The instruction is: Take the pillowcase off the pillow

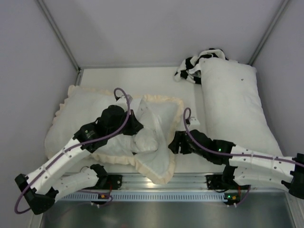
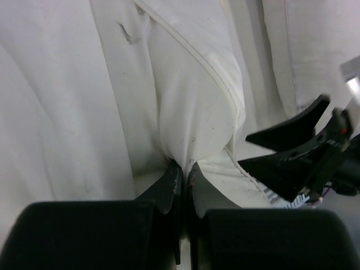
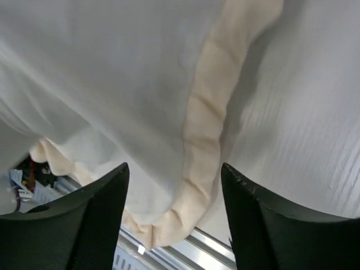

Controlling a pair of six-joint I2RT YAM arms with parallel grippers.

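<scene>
**Here, left pincer clamped on cloth, right pincer spread at the frill**

The pillowcase (image 1: 164, 118) lies white face up under both pincers, on the near half of the worktop (image 1: 142, 78). Its ruffled frill (image 3: 205, 124) runs between the fingers of the right pincer (image 3: 174, 169), which stands wide and holds nothing. The left pincer (image 2: 181, 167) is pressed closed on a fold of white, finely specked cloth that looks like the pillow (image 2: 191, 101). The left arm (image 1: 71, 149) reaches across the bedding from the near left. The right arm (image 1: 251, 159) comes in from the near right. Beyond the right pincer lies a long plain white pillow (image 1: 232, 104), with a black-and-white cloth (image 1: 194, 64) at its far end. Grey walls (image 1: 161, 28) enclose the worktop.
</scene>
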